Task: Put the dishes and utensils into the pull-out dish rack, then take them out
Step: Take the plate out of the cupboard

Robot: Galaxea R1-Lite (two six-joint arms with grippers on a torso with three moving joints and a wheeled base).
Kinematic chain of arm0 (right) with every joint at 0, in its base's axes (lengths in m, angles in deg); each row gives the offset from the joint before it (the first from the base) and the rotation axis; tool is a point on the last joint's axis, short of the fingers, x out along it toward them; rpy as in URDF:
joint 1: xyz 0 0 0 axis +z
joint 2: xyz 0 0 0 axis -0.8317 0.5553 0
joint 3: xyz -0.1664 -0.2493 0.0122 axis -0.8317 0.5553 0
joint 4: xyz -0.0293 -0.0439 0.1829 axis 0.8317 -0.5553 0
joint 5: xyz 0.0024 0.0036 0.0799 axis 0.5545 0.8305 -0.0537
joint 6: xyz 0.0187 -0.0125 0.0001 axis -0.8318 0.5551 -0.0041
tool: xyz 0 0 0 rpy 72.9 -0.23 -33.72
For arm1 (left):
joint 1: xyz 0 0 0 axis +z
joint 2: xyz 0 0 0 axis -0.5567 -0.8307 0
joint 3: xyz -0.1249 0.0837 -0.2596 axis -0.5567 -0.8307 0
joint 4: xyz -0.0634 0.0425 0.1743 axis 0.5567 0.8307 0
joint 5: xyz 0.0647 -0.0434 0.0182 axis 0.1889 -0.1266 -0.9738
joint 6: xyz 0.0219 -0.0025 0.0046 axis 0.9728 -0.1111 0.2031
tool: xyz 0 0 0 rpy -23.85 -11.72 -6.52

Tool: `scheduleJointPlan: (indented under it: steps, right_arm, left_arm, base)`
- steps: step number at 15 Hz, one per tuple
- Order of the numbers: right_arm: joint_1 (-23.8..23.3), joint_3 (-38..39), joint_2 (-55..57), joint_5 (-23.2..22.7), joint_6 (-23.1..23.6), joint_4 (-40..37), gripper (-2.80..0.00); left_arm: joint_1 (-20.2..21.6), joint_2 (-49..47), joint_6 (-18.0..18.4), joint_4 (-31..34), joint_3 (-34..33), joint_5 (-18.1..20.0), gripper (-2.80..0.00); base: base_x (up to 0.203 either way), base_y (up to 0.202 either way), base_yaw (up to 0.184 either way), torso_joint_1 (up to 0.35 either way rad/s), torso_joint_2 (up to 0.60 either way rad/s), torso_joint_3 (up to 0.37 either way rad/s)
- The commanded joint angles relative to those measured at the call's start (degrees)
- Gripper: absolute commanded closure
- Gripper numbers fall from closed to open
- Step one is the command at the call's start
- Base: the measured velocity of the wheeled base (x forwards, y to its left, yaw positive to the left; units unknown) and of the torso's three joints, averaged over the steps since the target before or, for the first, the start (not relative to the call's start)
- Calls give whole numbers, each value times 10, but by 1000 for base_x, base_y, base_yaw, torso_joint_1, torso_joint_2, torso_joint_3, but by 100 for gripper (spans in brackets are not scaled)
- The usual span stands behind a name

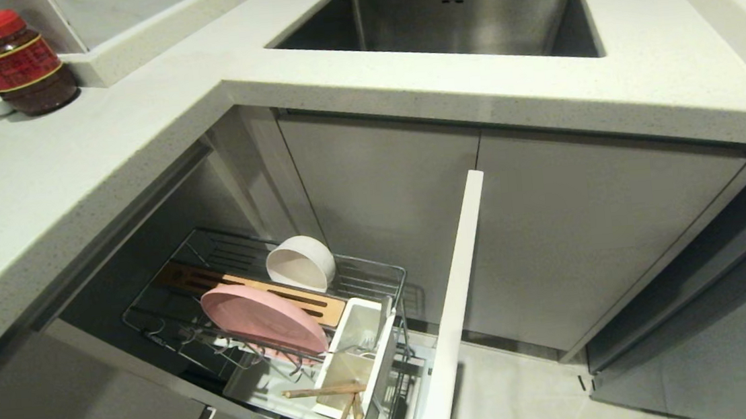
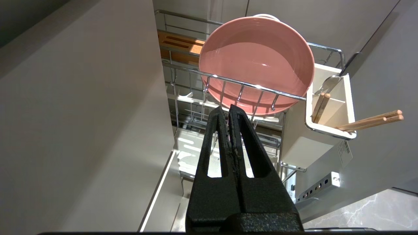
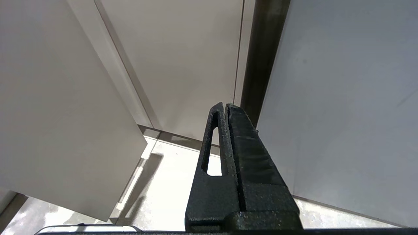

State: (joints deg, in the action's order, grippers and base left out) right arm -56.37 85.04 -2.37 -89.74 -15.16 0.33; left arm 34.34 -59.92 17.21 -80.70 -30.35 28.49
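Left gripper (image 2: 227, 112): black jaws pressed together, empty. Beyond it, round pale-pink plate (image 2: 256, 62) stands in chrome wire rack (image 2: 248, 85); light wooden chopsticks (image 2: 370, 120) in white rectangular cup (image 2: 329, 130).

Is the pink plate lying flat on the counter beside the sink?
No, the pink plate stands on edge in the wire dish rack pulled out below the counter, in front of the white bowl.

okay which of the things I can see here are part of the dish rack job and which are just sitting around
Job:
pink plate
white bowl
chopsticks
fork
pull-out dish rack

Just there:
red-lidded jar
steel sink
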Motion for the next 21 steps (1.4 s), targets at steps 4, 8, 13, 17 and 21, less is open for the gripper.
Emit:
scheduleJointPlan:
  steps: [4, 8, 13, 17, 21]
  right_arm:
    - [0, 15, 0, 1, 0, 0, 0]
    - [0, 15, 0, 0, 0, 0, 0]
    - [0, 15, 0, 0, 0, 0, 0]
    - [0, 15, 0, 0, 0, 0, 0]
    - [0, 15, 0, 0, 0, 0, 0]
  left_arm:
    - [0, -1, -14, -2, -5, 0, 0]
    - [0, -1, -18, -7, -7, -10, 0]
    - [0, -1, -44, -4, -7, -13, 0]
    - [0, -1, -66, -6, -7, -17, 0]
    - [0, -1, -78, 3, -7, -15, 0]
  base:
    - [0, 0, 0, 0, 0, 0]
    - [0, 0, 0, 0, 0, 0]
    - [0, 0, 0, 0, 0, 0]
    - [0, 0, 0, 0, 0, 0]
    - [0, 0, 0, 0, 0, 0]
